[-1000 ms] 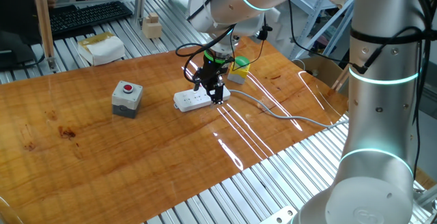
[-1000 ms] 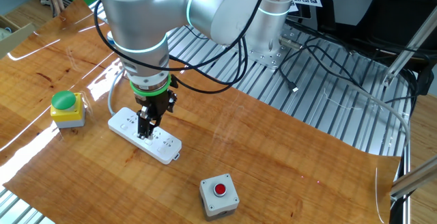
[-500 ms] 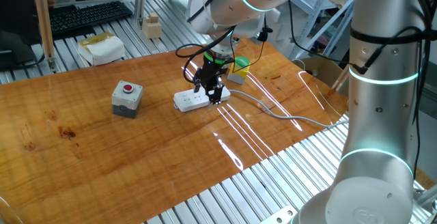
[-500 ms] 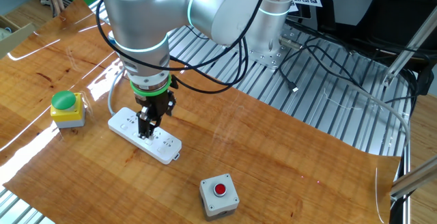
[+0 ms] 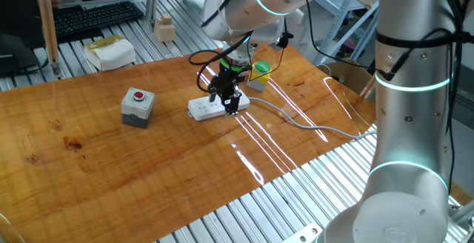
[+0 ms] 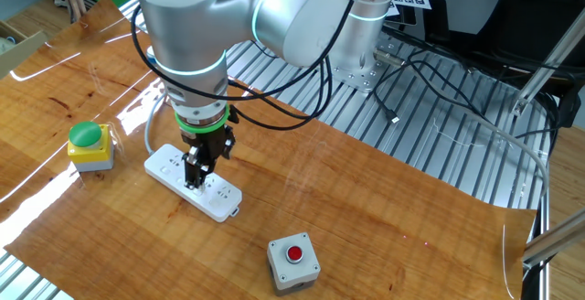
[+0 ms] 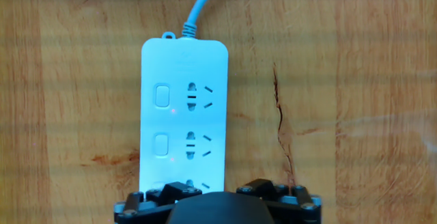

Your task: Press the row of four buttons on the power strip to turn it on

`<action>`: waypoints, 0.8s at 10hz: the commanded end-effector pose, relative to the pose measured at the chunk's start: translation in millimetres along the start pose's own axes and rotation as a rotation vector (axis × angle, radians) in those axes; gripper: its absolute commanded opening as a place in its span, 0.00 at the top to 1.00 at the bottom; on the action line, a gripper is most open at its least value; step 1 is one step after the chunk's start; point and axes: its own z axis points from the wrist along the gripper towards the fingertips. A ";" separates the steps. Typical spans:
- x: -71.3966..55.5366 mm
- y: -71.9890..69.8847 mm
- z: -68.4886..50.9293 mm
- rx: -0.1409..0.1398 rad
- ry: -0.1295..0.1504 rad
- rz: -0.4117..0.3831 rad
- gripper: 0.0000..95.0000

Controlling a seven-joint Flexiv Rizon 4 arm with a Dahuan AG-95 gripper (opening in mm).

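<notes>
The white power strip lies flat on the wooden table, between the yellow box with a green button and the grey box with a red button. The gripper points straight down onto its top face; its fingers are apart. In the hand view 2 buttons show beside their sockets.

power strip flat on wooden table | two buttons visible | cable at top
</notes>
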 end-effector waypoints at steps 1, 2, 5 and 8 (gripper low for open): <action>1.0 -1.7 -3.4 0.005 -0.002 -0.003 0.00; 1.0 -1.7 -3.4 0.004 -0.001 -0.004 0.00; 0.8 -0.5 -3.9 -0.005 -0.003 0.001 0.00; 0.4 1.9 -4.9 -0.012 0.000 0.008 0.00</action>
